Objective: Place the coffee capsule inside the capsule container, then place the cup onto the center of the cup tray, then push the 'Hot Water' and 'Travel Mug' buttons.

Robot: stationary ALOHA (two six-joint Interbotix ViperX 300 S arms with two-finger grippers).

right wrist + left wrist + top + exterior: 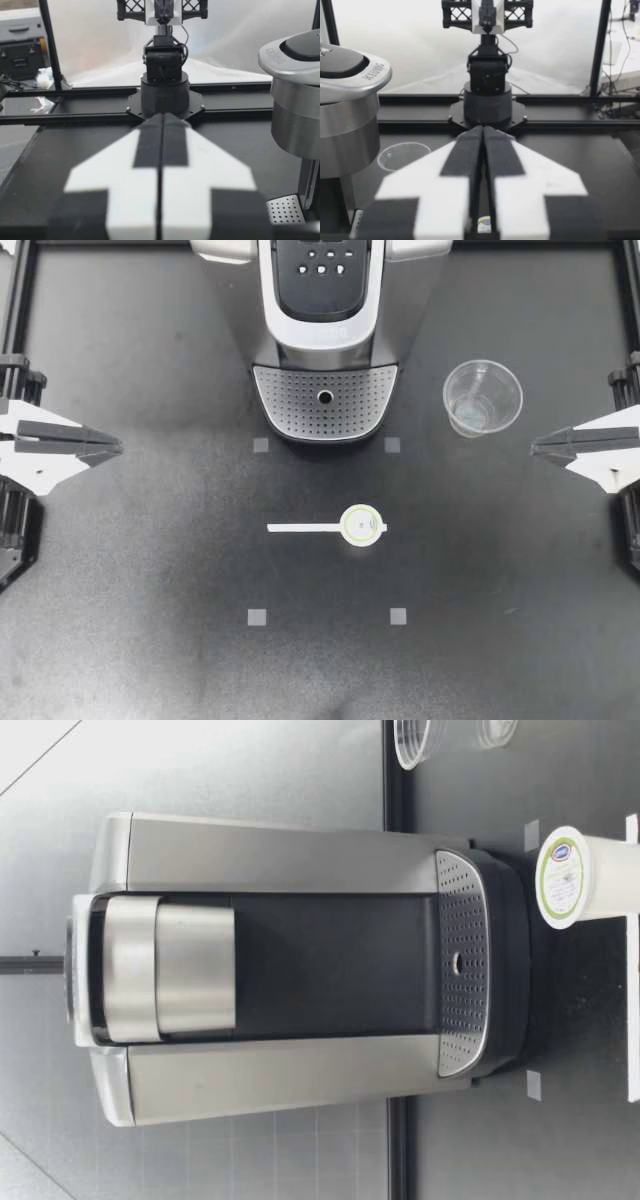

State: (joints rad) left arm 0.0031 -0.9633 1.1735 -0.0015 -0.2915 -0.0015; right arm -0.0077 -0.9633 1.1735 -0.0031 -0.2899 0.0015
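Observation:
The coffee machine [322,330] stands at the back middle of the table, with its perforated cup tray [325,400] in front and its buttons [322,262] on top. A white coffee capsule [362,524] stands on a white strip [300,528] in front of the machine, and it also shows in the low view as the capsule [562,877]. To the right of the tray stands a clear plastic cup [482,397], upright and empty. My left gripper [115,447] is shut at the left edge, holding nothing. My right gripper [537,448] is shut at the right edge, just right of the cup.
Small grey square markers [257,617] lie on the black table around the capsule. A black frame rail [20,300] runs along the table's sides and back. Each wrist view shows the other arm's base [488,95] straight across the table.

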